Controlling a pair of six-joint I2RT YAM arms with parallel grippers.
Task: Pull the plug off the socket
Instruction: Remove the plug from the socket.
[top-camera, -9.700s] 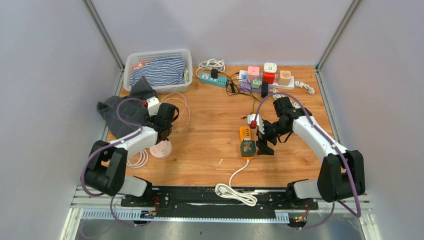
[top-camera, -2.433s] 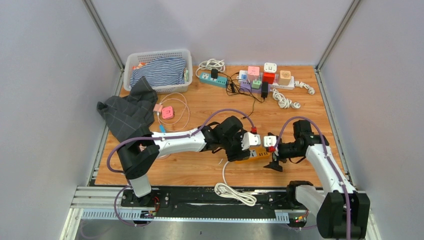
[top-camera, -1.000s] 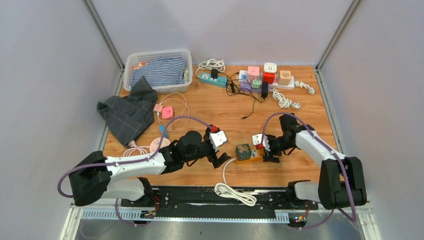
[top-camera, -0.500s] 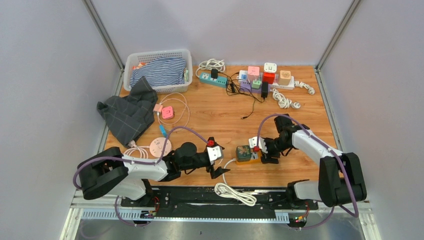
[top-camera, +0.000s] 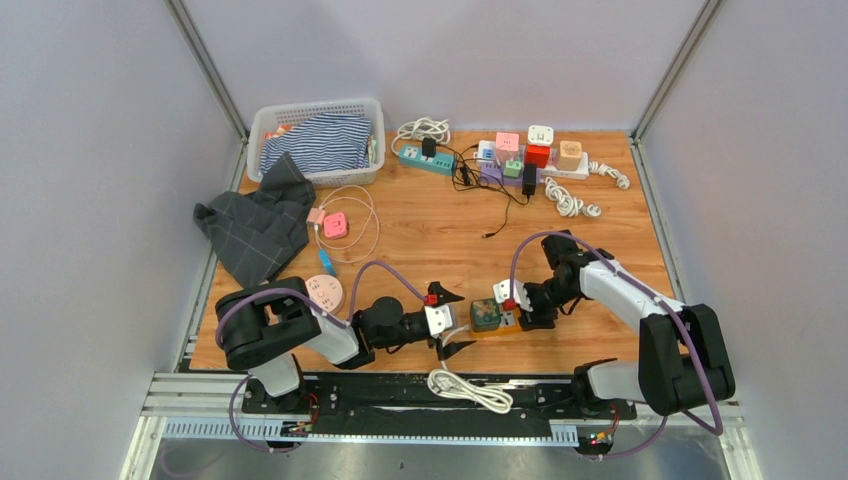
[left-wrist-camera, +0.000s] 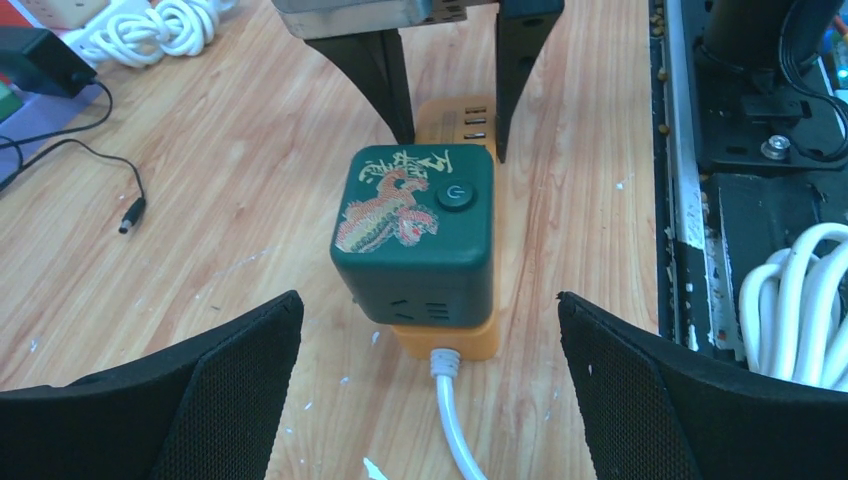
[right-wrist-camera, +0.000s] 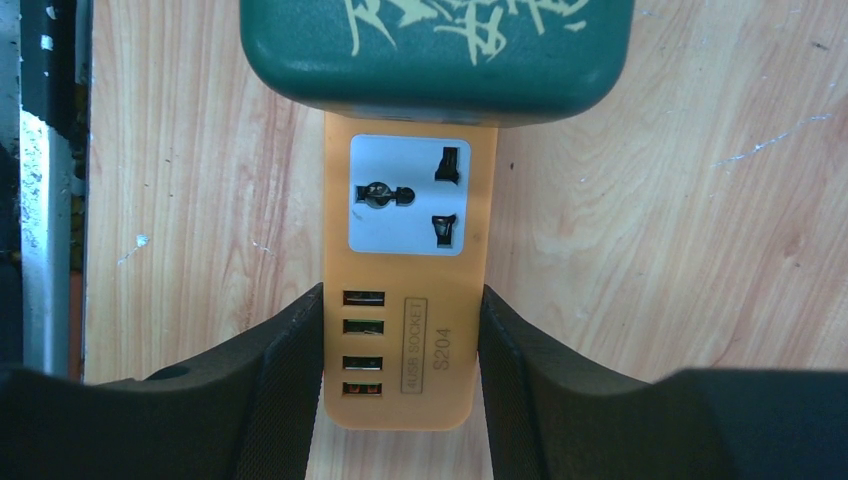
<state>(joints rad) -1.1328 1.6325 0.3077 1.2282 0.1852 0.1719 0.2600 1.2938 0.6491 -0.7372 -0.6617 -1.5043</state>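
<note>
Right claw (right-wrist-camera: 402, 320), pads pressed against both sides of the orange socket strip (right-wrist-camera: 455, 350) at its USB end, pins it to the worktop (left-wrist-camera: 200, 200). Left claw (left-wrist-camera: 430, 300), wide open and empty, is just short of the green cube plug (left-wrist-camera: 415, 225) seated at the strip's cord end. Advice: close squarely on the cube's sides, then lift straight up.

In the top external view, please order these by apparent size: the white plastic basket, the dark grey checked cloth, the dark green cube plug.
Largest, about alike, so not ranked: white plastic basket and dark grey checked cloth.
Smallest by far: dark green cube plug.
</note>
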